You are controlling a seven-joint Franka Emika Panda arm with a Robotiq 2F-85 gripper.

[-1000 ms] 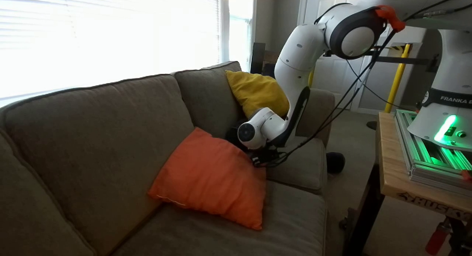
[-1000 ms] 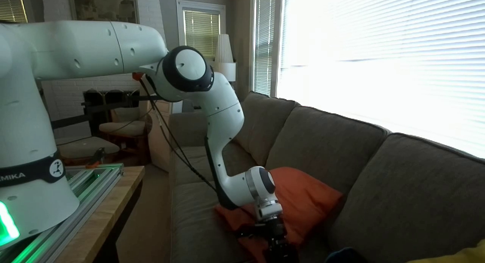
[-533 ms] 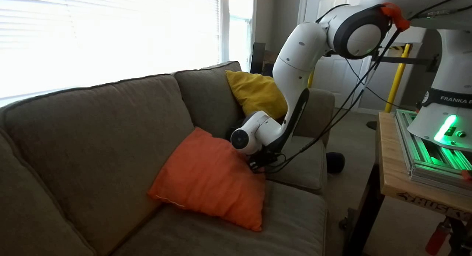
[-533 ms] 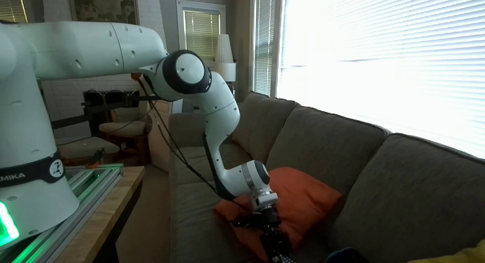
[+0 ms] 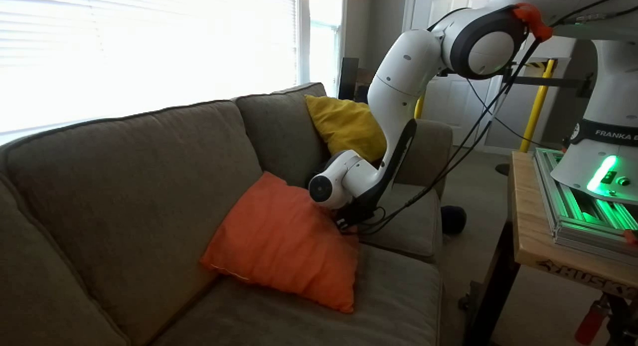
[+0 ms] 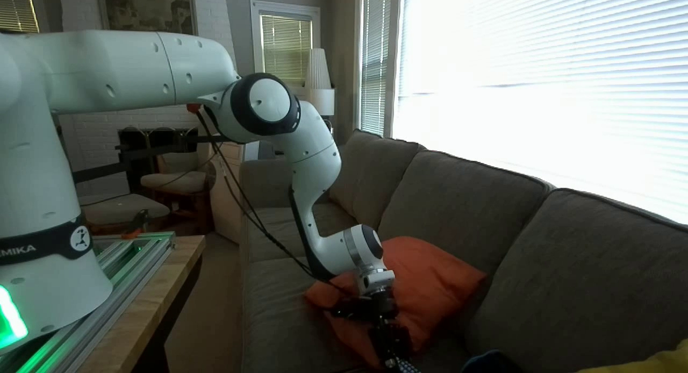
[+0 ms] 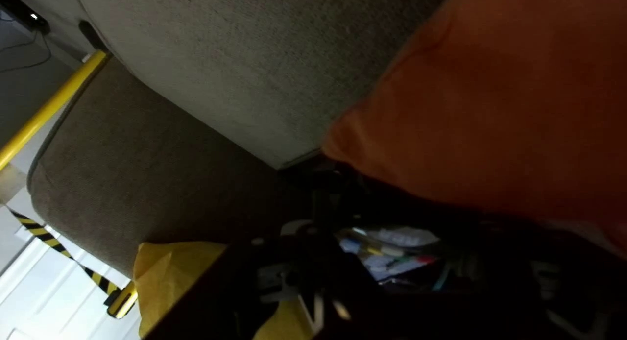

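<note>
One orange throw pillow [image 5: 284, 239] lies on the taupe sofa [image 5: 398, 296], near in an exterior view. The gripper [image 6: 396, 359] is just beside it; too dark to tell whether wide or holding.

Our base light [image 5: 602, 172] glows green. Our upper arm [image 6: 140, 66] lies near-level; beyond the elbow [image 6: 269, 100], our forearm [image 6: 314, 174] slopes downward. Our wrist [image 6: 346, 249] is bent, and the end effector [image 6: 395, 356] points down at a slant. In the wrist view, shadow prevents us from seeing what, if anything, it holds.
</note>
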